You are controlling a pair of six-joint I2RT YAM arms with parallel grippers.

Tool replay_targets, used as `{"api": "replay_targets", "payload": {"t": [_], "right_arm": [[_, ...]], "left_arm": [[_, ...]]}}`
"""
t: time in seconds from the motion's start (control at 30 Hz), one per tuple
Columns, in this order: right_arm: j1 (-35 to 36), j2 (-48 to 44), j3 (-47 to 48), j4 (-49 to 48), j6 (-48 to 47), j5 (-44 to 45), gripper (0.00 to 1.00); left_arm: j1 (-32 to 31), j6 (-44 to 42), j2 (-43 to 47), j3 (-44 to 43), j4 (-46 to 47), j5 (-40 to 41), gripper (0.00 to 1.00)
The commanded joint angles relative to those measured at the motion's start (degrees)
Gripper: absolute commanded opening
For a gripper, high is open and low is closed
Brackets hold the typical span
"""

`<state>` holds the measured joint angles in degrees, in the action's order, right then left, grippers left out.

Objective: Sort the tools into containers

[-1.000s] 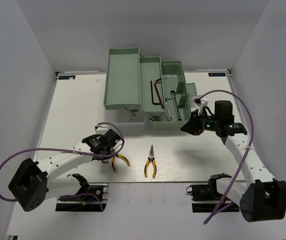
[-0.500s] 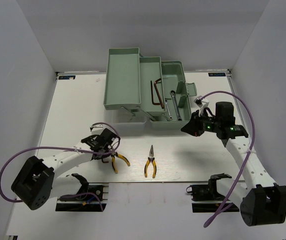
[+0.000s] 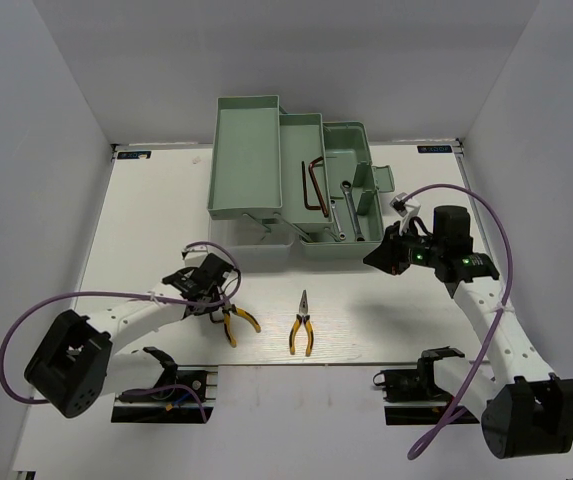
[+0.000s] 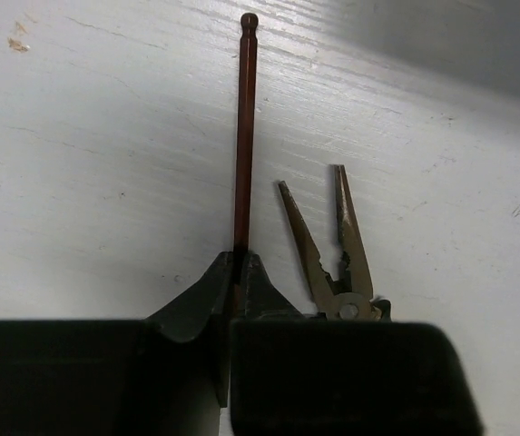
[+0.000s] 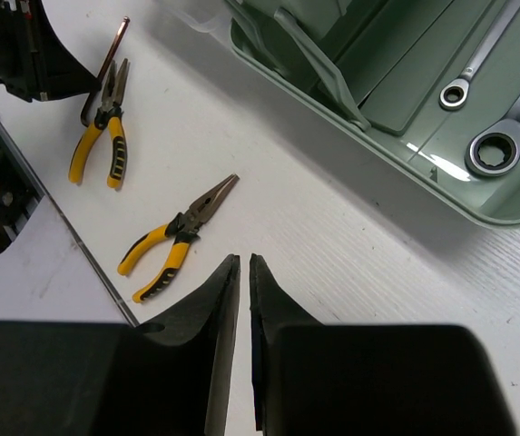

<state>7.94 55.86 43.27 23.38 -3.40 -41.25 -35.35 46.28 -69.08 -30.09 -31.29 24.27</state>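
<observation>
Beside the pliers (image 4: 337, 245), our left gripper (image 4: 235, 265) clamps the hex key (image 4: 244, 136) by its long shaft: light, stiff, likely slick steel. Our right gripper (image 5: 244, 263) hangs closed, empty.

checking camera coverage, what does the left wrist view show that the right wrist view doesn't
Only the left wrist view shows the grip up close: the left gripper closed on the hex key, whose ball tip points away over the table. Only the right wrist view shows the right gripper, shut and holding nothing, the second pliers lying apart, and two wrenches inside the green toolbox. Both show the hex key and the pliers beside it.
</observation>
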Motion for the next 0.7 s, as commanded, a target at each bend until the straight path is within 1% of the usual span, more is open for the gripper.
{"api": "replay_targets", "payload": {"t": [0.0, 0.03, 0.17, 0.2, 0.23, 0.27, 0.3, 0.33, 0.37, 0.43, 0.47, 0.53, 0.57, 0.6, 0.63, 0.67], "right_arm": [[-0.4, -1.5, 0.0, -1.5, 0.1, -0.2, 0.15], [-0.3, -1.5, 0.1, -1.3, 0.1, -0.1, 0.14], [-0.3, -1.8, -0.3, -1.3, 0.1, -0.1, 0.14], [-0.1, -1.6, -0.2, -1.4, 0.2, -0.1, 0.14], [-0.2, -1.6, -0.2, -1.4, 0.2, -0.2, 0.14], [-0.3, -1.5, -0.1, -1.3, 0.1, -0.2, 0.15], [-0.2, -1.6, -0.1, -1.3, 0.1, -0.3, 0.19], [-0.3, -1.5, -0.2, -1.4, 0.1, -0.1, 0.2], [-0.3, -1.5, -0.2, -1.3, 0.1, -0.3, 0.22], [-0.2, -1.3, -0.2, -1.3, 0.1, -0.2, 0.26], [-0.1, -1.2, -0.2, -1.3, 0.0, -0.3, 0.28], [-0.3, -0.9, -0.1, -1.4, 0.0, -0.1, 0.31], [-0.3, -1.3, -0.1, -1.4, -0.1, 0.1, 0.31], [-0.4, -1.1, -0.2, -1.3, 0.0, 0.3, 0.31], [-0.5, -1.2, -0.2, -1.4, -0.2, 0.6, 0.32], [-0.3, -1.1, 0.0, -1.3, -0.2, 0.7, 0.32]], "left_arm": [[0.4, 0.0, 0.3, 2.4, -1.6, -3.4, 0.03], [0.4, 0.0, 0.3, 2.4, -1.6, -4.0, 0.0], [0.4, 0.0, 4.4, 1.8, -4.0, -4.5, 0.0], [-0.3, 0.0, 7.1, 1.3, -4.7, -5.1, 0.0], [-0.3, 0.0, 8.7, -0.6, -7.5, -5.1, 0.0], [-0.9, -0.5, 10.2, -1.8, -9.4, -5.1, 0.0], [-0.9, -0.5, 13.6, -4.3, -11.4, -5.1, 0.0], [-0.9, -0.5, 15.2, -5.5, -14.5, -5.1, 0.0], [-0.9, -1.7, 16.7, -6.7, -15.5, -5.1, 0.0], [-0.9, -1.7, 17.7, -11.4, -18.6, -4.6, 0.0], [-0.9, -2.9, 18.2, -13.0, -21.6, -4.6, 0.0], [-0.9, -5.5, 18.2, -15.8, -20.1, -7.6, 0.0], [-0.9, -7.6, 18.2, -16.3, -18.6, -13.0, 0.0], [-0.9, -11.6, 16.5, -17.8, -17.6, -15.9, 0.0], [-0.9, -13.6, 15.5, -18.8, -16.9, -18.7, 0.0], [-1.6, -15.9, 14.4, -19.5, -14.3, -25.4, 0.0]]}}
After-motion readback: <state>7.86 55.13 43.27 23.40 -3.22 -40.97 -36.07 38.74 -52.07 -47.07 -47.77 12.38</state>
